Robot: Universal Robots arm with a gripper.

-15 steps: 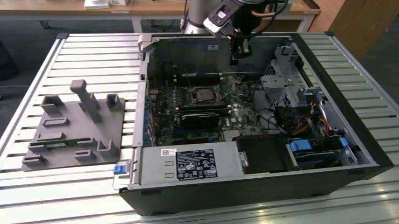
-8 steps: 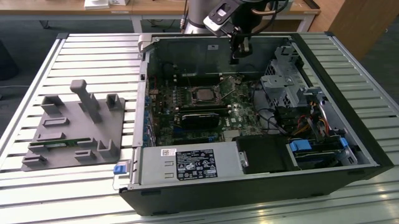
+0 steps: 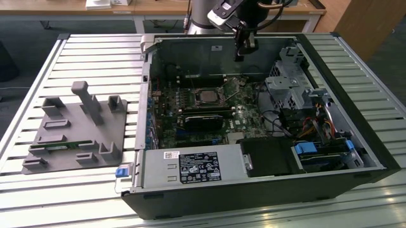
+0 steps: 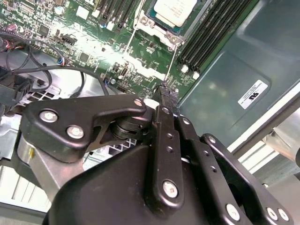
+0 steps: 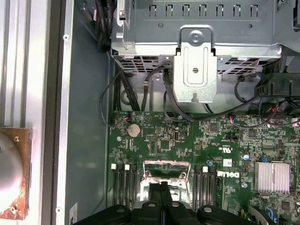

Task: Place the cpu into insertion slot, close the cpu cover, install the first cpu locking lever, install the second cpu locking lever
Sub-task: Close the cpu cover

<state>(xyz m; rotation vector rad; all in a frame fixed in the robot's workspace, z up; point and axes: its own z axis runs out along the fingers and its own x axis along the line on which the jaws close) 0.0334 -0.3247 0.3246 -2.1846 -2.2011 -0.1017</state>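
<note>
Second wrist view, nearest first: the pincer [image 4: 164, 90]?
— Fingers together, empty, above the motherboard [image 4: 140, 65].
— The cpu [image 4: 174, 9]?
— Seated in the insertion slot [image 4: 164, 24]. The cpu cover [image 4: 149, 23] seems down, and both locking levers [image 4: 127, 44] look unlatched.

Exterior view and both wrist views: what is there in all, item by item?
table: one, silver, slatted, under everything
computer case: one, black, open, on the table
fixture plate: one, grey, on the table at the exterior view's left of the case
motherboard: one, green, inside the case
insertion slot: one, black, on the motherboard
cpu: one, silvery-grey, in the slot
cpu cover: one, silver, around the cpu
card: one, black, beside the slot
drive cage: one, silver, inside the case
cables: several, black, below the cage
gripper: one, black, shut, above the motherboard
</note>
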